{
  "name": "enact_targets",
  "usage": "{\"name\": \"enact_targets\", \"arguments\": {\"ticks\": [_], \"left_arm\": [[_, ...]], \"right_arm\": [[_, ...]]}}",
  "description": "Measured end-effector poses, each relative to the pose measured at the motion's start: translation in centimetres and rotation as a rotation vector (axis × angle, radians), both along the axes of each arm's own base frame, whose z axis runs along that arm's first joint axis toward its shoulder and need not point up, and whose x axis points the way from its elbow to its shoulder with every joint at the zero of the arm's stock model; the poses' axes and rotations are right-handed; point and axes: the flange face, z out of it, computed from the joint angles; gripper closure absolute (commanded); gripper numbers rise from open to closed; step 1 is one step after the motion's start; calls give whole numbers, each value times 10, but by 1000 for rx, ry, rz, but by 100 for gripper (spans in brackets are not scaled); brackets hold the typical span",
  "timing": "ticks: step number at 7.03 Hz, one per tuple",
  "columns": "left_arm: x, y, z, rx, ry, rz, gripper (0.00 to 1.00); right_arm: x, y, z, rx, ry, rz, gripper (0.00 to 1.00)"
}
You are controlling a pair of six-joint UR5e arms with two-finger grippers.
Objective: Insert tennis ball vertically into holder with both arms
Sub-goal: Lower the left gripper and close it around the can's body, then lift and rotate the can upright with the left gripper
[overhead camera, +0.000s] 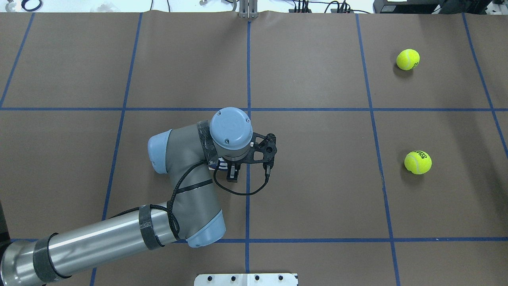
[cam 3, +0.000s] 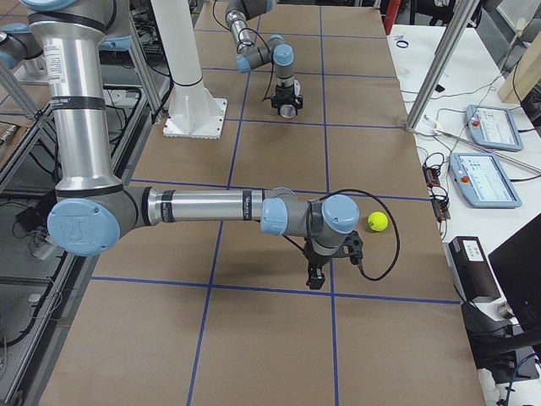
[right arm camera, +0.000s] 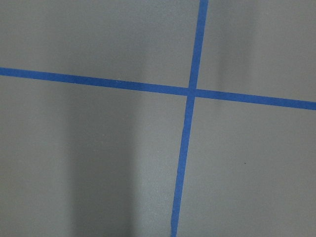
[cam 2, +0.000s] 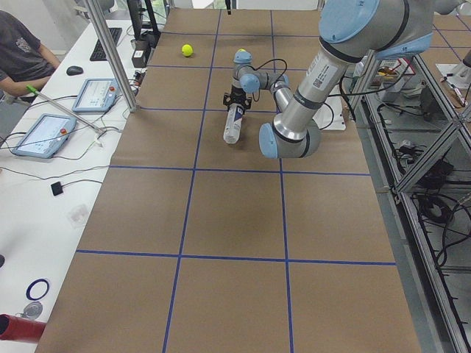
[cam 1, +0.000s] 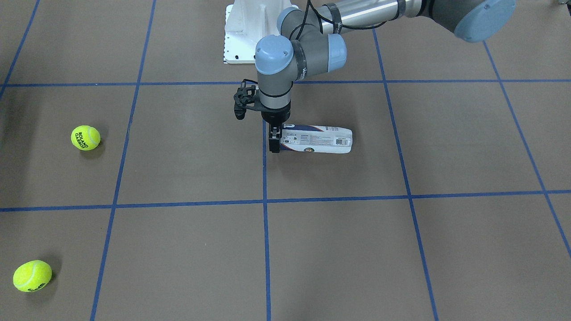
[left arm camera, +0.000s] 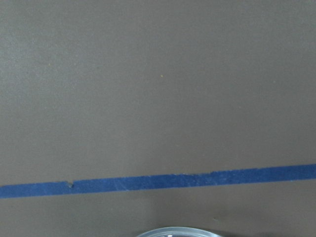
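Note:
The holder [cam 1: 319, 140], a clear can with a navy and white label, lies on its side near the table's middle. My left gripper [cam 1: 274, 139] points straight down at its open end, one finger on each side, still wide open. From overhead, the left gripper [overhead camera: 233, 174] and wrist cover most of the can. The left wrist view catches only the holder's rim [left arm camera: 170, 232]. One tennis ball [overhead camera: 417, 162] and a second tennis ball [overhead camera: 408, 59] rest far off on my right side. The right gripper [cam 3: 314, 277] hangs low near a ball [cam 3: 377, 221]; I cannot tell its state.
The white pedestal base [cam 1: 243, 35] stands at the robot's edge of the table. Blue tape lines [overhead camera: 248, 79] grid the brown surface. A side desk with tablets [cam 2: 40, 132] and a seated person [cam 2: 18, 51] runs along the far edge.

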Motion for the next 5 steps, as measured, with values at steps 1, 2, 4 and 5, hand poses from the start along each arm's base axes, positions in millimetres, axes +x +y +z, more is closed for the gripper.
{"name": "enact_targets", "arguments": {"ticks": [1, 2, 4, 5], "left_arm": [[0, 0, -1, 1, 1, 0, 27], [-3, -1, -3, 4, 6, -4, 27], [-33, -12, -39, 32, 102, -50, 27], [-64, -22, -69, 43, 211, -112, 27]], "right_arm": [[0, 0, 0, 1, 0, 0, 0], [0, 0, -1, 1, 0, 0, 0], [0, -2, -3, 6, 0, 0, 0], [0, -4, -6, 13, 0, 0, 0]]}}
